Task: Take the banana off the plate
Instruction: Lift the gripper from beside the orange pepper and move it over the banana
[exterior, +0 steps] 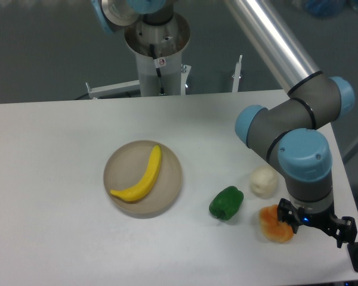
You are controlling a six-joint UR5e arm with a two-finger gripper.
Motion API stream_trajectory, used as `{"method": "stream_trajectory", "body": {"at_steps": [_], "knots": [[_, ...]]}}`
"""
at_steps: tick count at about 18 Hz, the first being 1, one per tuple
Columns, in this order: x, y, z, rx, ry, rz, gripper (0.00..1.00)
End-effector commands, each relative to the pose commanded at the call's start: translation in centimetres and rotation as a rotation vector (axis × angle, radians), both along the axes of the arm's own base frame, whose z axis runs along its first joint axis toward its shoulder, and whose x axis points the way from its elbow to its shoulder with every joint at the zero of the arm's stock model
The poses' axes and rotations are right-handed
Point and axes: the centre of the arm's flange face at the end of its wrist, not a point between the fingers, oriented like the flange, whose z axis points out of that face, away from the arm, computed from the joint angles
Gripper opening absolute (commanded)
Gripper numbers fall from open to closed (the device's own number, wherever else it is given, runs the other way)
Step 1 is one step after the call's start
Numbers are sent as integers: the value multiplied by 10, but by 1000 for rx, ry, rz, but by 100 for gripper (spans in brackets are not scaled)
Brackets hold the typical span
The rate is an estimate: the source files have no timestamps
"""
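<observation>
A bright yellow banana (141,176) lies diagonally across the round beige plate (121,166), left of the table's middle. Its upper tip points to the back right and its lower end rests near the plate's front left rim. My gripper (313,223) hangs far to the right, near the table's front right corner, well away from the plate. Only black parts under the blue wrist joint show, next to a lumpy orange fruit (273,225). Its fingers are wide open.
A green pepper (227,202) sits between the plate and the arm. A whitish lumpy item (264,182) lies just behind the orange fruit. The arm's grey links (286,128) cross the back right. The robot base (158,53) stands behind the table.
</observation>
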Motion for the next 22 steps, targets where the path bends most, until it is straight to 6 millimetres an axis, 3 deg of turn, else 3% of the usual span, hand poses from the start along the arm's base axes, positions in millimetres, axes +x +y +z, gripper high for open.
{"method": "stream_trajectory", "body": {"at_steps": [5, 10, 16, 22], "knots": [[11, 3, 4, 5, 2, -11, 100], [25, -18, 21, -4, -16, -10, 100], [64, -52, 24, -81, -115, 29, 100], [120, -89, 27, -100, -353, 94, 100]]}}
